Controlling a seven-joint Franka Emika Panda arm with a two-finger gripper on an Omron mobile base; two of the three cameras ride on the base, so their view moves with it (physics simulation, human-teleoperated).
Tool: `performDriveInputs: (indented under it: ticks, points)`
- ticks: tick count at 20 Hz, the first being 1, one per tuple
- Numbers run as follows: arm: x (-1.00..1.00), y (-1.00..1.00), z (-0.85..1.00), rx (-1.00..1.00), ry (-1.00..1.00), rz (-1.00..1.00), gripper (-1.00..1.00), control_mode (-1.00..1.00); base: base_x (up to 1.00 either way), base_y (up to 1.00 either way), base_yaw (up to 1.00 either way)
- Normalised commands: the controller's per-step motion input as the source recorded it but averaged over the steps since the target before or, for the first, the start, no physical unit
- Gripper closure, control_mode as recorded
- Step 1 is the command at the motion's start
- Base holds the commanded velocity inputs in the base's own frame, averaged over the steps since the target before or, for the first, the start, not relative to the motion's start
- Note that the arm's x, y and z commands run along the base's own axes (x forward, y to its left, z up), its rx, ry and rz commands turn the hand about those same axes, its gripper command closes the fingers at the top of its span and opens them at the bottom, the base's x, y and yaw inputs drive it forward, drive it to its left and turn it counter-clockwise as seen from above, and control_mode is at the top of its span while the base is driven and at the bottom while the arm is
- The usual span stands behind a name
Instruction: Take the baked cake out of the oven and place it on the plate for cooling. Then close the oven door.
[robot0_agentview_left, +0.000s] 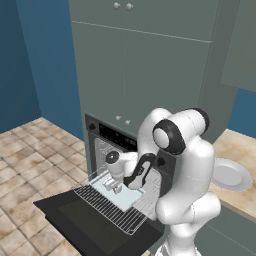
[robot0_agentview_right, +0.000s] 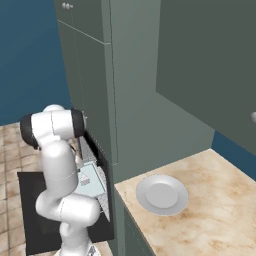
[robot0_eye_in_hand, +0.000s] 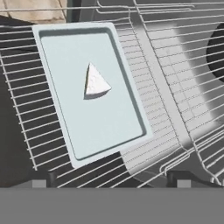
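The claw (robot0_eye_in_hand: 111, 177) is spread wide and holds nothing, its 2 fingertips (robot0_eye_in_hand: 43, 177) apart above the pulled-out wire rack (robot0_eye_in_hand: 175, 87). Below it the cake (robot0_eye_in_hand: 95, 82), a small white wedge, lies near the middle of a pale rectangular tray (robot0_eye_in_hand: 65, 52) resting on that rack. The oven (robot0_agentview_left: 107, 132) has its door (robot0_agentview_left: 80, 222) dropped flat. The round plate (robot0_agentview_right: 162, 195) sits bare on the counter (robot0_agentview_right: 220, 200) beside the oven.

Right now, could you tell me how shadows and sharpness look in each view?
Hand view: the cake casts a thin shadow on the tray, edges slightly soft. Left base view: even light, no glare. Right base view: the plate shows soft shading.
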Motion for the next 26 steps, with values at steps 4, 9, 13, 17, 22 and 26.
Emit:
performDriveInputs:
  ticks: [4,9,13,17,22,26]
  points:
    - [0.11,0.0,-0.14,0.0,0.0,0.09,-1.0,-1.0,0.0,0.0,0.0]
    - [0.08,0.0,-0.23,0.0,0.04,0.08,-1.0,-1.0,0.0,0.0,0.0]
    - [0.09,0.0,-0.22,0.0,0.04,0.06,-1.0,-1.0,0.0,0.0,0.0]
    - [0.13,0.0,-0.16,0.0,0.03,0.05,-1.0,-1.0,0.0,0.0,0.0]
    - [0.17,0.0,-0.11,0.0,0.01,0.03,-1.0,-1.0,0.0,0.0,0.0]
    - [0.2,0.0,-0.1,0.0,0.01,0.02,-1.0,-1.0,0.0,0.0,0.0]
